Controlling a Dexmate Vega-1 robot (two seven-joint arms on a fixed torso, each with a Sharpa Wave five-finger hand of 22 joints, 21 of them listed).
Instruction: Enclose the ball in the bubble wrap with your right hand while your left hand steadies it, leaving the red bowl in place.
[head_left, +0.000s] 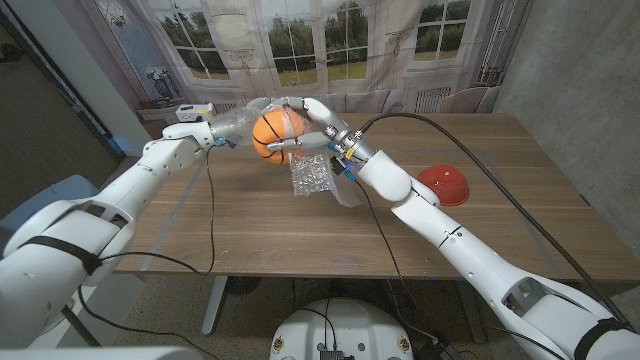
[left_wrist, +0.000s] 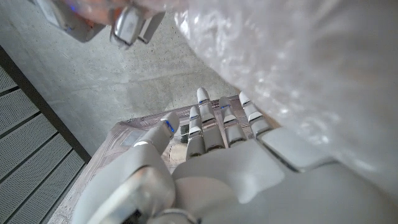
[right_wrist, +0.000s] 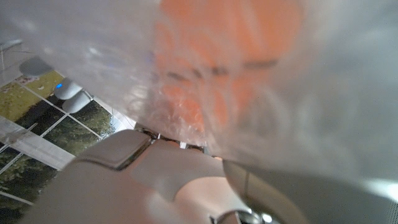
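Observation:
An orange ball (head_left: 270, 134) with black seams sits partly inside clear bubble wrap (head_left: 311, 176), held between my two hands over the table's far middle. My right hand (head_left: 320, 126) grips the wrapped ball from its right side, fingers curled over the top. My left hand (head_left: 218, 129) touches the wrap on the ball's left side. In the left wrist view the left hand (left_wrist: 214, 140) has straight fingers beside the bubble wrap (left_wrist: 298, 68). The right wrist view has the ball (right_wrist: 230, 56) blurred behind wrap, just past my right hand (right_wrist: 143, 177). A loose flap of wrap hangs below the ball.
A red bowl (head_left: 445, 185) lies upside down on the wooden table (head_left: 250, 235), right of my right forearm. Black cables run across the table along both arms. Windows and a curtain stand behind the far edge.

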